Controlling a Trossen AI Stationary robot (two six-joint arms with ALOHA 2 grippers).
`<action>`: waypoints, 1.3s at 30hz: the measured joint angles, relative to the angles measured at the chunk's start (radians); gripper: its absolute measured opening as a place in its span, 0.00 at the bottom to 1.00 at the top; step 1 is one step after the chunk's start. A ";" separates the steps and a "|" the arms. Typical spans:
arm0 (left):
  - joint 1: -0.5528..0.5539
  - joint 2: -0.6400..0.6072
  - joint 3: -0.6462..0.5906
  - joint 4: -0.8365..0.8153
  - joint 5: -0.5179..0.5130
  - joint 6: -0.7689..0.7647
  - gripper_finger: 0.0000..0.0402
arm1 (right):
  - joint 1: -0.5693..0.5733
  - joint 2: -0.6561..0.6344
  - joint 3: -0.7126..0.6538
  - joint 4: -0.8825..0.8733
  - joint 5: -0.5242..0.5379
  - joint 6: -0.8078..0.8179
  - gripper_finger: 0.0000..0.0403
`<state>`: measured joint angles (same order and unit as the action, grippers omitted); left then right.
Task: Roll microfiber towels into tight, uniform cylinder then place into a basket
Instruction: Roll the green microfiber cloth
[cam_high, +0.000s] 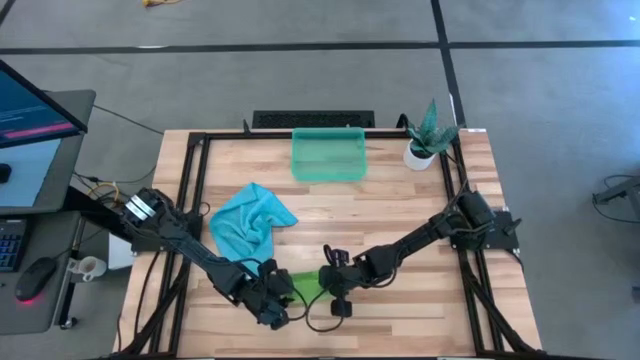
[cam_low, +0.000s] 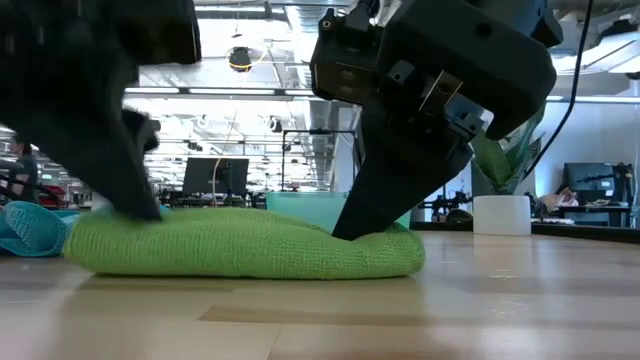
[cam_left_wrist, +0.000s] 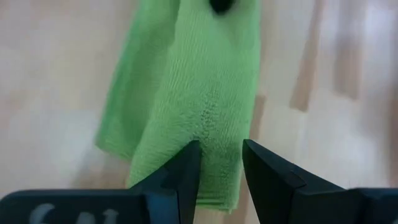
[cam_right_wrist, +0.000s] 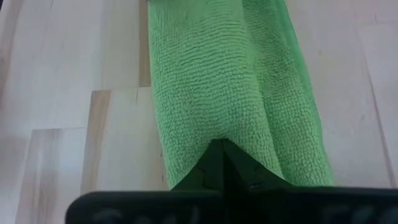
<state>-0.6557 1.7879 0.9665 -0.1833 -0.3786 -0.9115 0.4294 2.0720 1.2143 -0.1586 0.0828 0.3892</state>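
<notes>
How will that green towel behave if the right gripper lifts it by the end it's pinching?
The green towel is soft folded cloth, so it would probably sag and partly unfold. The right gripper is shut on one end only. Its nubby weave likely grips rather than slips, and it looks light.

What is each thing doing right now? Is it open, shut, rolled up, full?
Green towel: folded into a long strip, lying on the table.
Blue towel: crumpled, not rolled.
Basket: upright, nothing inside.
Left hand: fingers parted, at one end of the green towel.
Right hand: shut on the other end.
Plant pot: standing upright.
</notes>
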 joint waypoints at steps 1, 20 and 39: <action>-0.003 -0.021 0.000 0.003 -0.021 0.023 0.29 | 0.000 0.000 -0.001 0.001 0.000 -0.001 0.03; 0.020 0.099 0.004 0.224 -0.122 0.186 0.29 | 0.000 0.000 -0.003 0.005 -0.003 -0.004 0.04; 0.056 0.122 0.013 0.028 -0.021 -0.116 0.29 | 0.000 0.003 -0.003 0.023 -0.004 0.028 0.05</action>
<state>-0.5999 1.9099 0.9794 -0.1554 -0.3992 -1.0279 0.4290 2.0747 1.2118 -0.1352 0.0792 0.4176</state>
